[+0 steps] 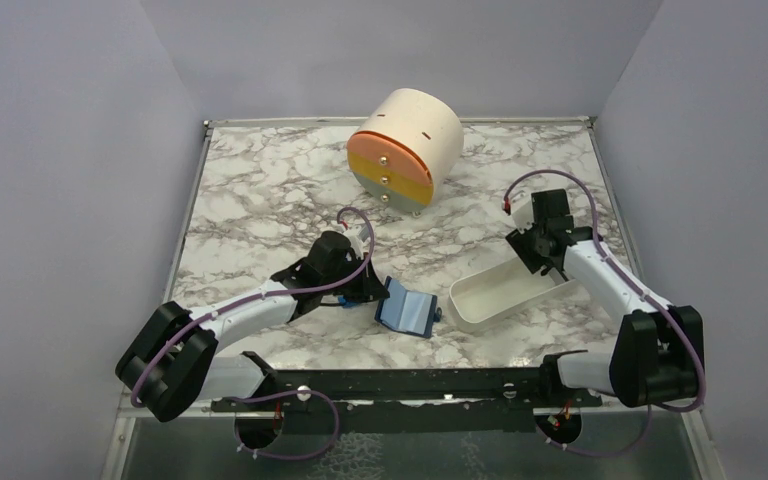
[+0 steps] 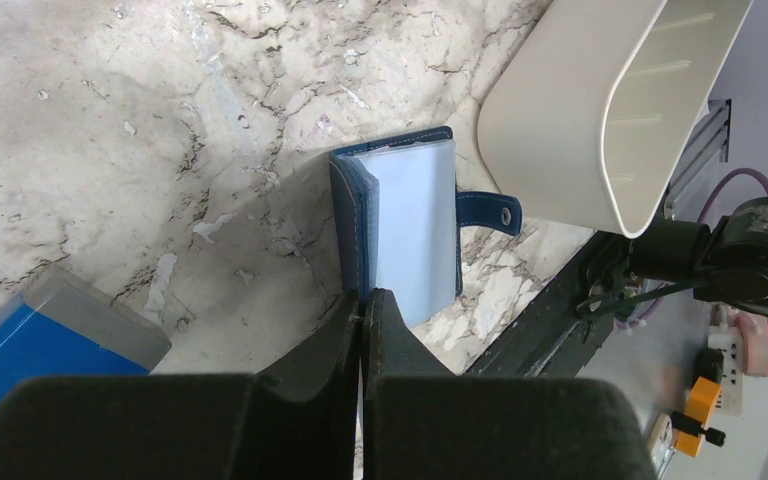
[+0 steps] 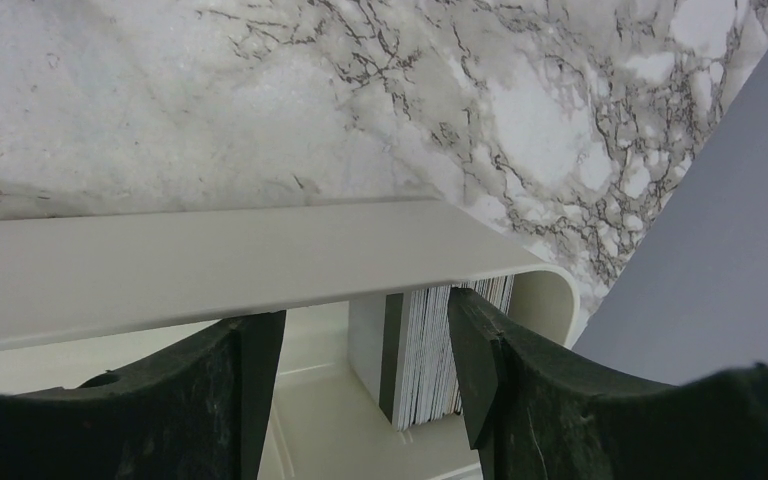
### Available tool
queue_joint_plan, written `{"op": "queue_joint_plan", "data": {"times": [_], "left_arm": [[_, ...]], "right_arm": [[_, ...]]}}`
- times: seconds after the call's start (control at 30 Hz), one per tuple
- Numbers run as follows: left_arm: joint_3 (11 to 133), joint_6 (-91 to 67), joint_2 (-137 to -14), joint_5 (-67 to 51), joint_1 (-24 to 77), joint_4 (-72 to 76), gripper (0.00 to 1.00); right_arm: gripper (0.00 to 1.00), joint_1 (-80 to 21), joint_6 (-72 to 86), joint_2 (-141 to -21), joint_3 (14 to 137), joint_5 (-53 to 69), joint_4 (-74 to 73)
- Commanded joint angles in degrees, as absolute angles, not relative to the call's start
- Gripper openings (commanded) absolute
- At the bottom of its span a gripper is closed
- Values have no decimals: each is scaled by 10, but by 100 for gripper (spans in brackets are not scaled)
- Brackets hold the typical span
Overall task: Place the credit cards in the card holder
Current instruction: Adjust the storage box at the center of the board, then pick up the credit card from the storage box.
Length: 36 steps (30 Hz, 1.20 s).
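You've got a marbled worktop (image 1: 250, 190) carrying four things. At the back sits a round cream drum (image 1: 405, 150) with orange, yellow and grey fronts. Near the front edge, the navy wallet (image 1: 406, 308) lies open. A white tray (image 1: 500, 315) sits just right of it, and a small blue block (image 2: 20, 350) lies to its left.

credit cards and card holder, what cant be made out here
credit cards: right wrist view, only stack edges show under the tray rim; faces and count unreadable.
card holder: left wrist view, its pale flap covers the slots.
left gripper: same view, its shut tips hide whether they pinch the holder.
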<state>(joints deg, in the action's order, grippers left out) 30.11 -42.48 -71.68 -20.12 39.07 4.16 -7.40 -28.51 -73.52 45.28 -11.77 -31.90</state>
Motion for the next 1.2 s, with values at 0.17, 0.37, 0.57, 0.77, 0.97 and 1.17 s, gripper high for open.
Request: {"op": "queue_joint_plan", "data": {"times": [0.17, 0.37, 0.57, 0.77, 0.97, 1.17], "left_arm": [[313, -417, -712, -210, 388, 41, 0], [311, -417, -709, -210, 388, 41, 0], [313, -415, -705, -209, 388, 39, 0], [314, -414, -703, -210, 387, 35, 0], [312, -415, -703, -211, 387, 38, 0], [312, -415, -701, -210, 387, 39, 0]], "right_arm": [[62, -71, -288, -740, 423, -201, -302], [62, -70, -300, -746, 409, -222, -265], [60, -69, -310, -766, 407, -241, -239], [55, -67, -316, -768, 404, -250, -231], [42, -65, -318, -759, 404, -258, -229], [31, -65, -320, -753, 409, -261, -231]]}}
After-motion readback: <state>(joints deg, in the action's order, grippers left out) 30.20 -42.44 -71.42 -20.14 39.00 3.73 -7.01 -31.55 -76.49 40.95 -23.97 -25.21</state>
